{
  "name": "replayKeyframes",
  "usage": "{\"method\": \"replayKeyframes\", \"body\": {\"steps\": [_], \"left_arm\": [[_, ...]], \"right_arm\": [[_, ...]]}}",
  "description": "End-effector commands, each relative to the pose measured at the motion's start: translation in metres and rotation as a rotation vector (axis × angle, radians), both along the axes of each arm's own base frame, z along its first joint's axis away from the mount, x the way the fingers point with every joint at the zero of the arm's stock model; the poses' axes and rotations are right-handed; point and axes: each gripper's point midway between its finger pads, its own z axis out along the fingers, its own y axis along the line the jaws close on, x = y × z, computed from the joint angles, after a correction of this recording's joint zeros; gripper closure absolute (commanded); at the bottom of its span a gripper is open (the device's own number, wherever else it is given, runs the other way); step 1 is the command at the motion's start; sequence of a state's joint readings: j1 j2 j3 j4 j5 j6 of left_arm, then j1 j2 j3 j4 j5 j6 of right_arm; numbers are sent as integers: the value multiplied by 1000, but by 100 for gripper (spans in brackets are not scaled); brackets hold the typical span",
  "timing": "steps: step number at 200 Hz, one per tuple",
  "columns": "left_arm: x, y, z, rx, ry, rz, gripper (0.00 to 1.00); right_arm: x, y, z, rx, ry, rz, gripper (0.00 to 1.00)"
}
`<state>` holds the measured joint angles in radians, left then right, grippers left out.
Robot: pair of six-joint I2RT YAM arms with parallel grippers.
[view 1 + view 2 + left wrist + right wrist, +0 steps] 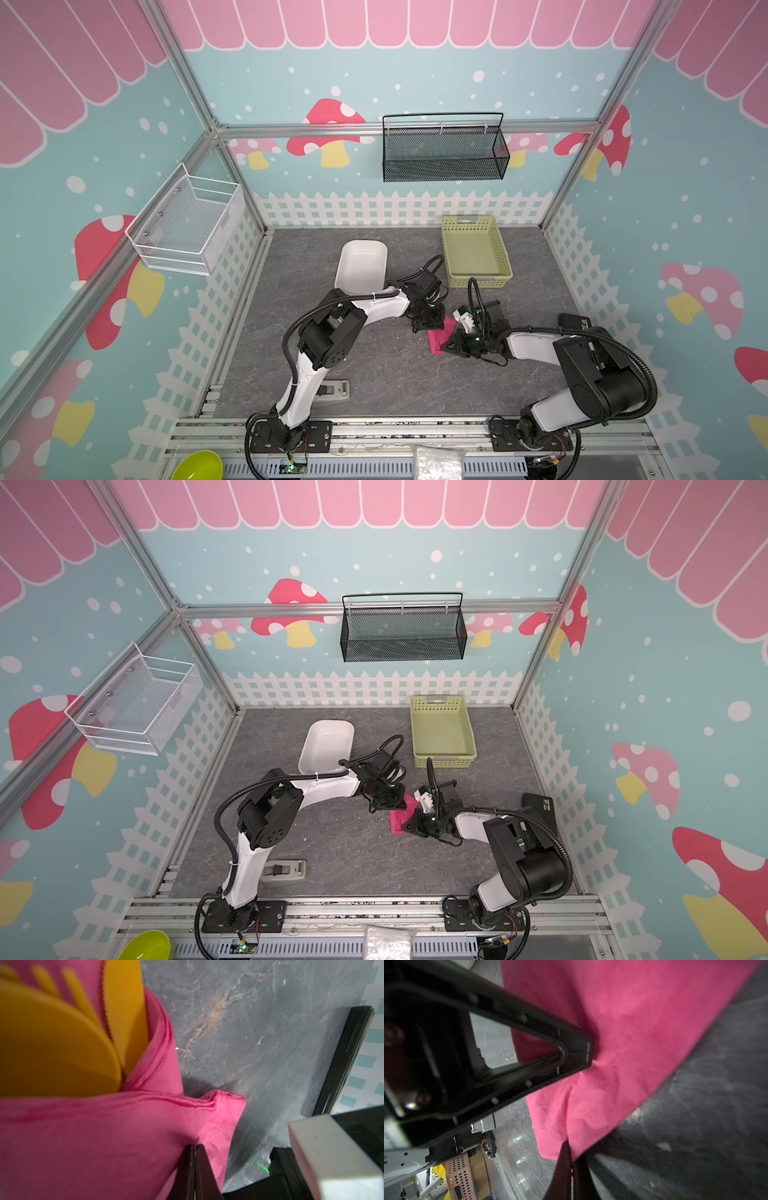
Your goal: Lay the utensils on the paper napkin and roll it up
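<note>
- Fingers of the left gripper point(195, 1148) are pinched shut on a fold of the pink napkin point(104, 1136). The right gripper point(569, 1147) is pinched shut on the napkin's edge too.
- The gray table point(374, 374) is mostly bare around the two grippers. I think there is room to roll.
- The green basket point(476, 253) sits at the back, behind the right gripper and apart from it. It is not in the way.
- The white dish point(361, 262) sits at the back, behind the left arm. It is apart from the napkin too.
- A small gray box point(332, 390) lies near the left arm's base, and a flat black thing point(575, 322) lies on the right. Both are well apart from the napkin.
- In both top views the napkin lies in the middle of the table, right between the two grippers.
  - It is folded over into a loose bundle.
  - Its long way seems to run from back to front, a bit slanted.
  - The left gripper holds the far part and the right gripper the near part, so the right one is nearer.
  - The two grippers are very near each other, and I think they could bump.
- The orange spoon point(52, 1043) shows its round bowl at the open end of the bundle.
- The fork point(72, 987) shows its thin prongs behind the spoon.
- A flat orange strip point(124, 1012) with tiny teeth stands beside them. I cannot tell what it is.
</note>
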<state>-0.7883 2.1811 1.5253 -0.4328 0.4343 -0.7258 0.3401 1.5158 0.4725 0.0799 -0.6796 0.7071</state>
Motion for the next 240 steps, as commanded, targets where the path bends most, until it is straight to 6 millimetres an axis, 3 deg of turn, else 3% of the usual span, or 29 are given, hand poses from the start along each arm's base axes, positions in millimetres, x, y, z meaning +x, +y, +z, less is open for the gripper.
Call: {"method": "replayKeyframes", "body": {"steps": [1,106,138,175,205,240], "left_arm": [[-2,-2,-12,22,16,-11,93],[-6,9,-33,131,72,-11,94],[-8,10,-37,139,87,-18,94],[-8,9,-38,140,91,-21,94],[-9,9,-39,143,96,-24,94],[-9,8,-40,147,97,-27,94]], "right_arm": [[-22,-13,-25,-77,91,-6,98],[-20,-14,-22,-83,81,-10,97],[-11,-15,-6,-107,36,-13,87],[2,-32,20,-200,-48,-62,74],[13,-34,34,-204,-85,-80,75],[27,-16,44,-118,-104,-36,85]]}}
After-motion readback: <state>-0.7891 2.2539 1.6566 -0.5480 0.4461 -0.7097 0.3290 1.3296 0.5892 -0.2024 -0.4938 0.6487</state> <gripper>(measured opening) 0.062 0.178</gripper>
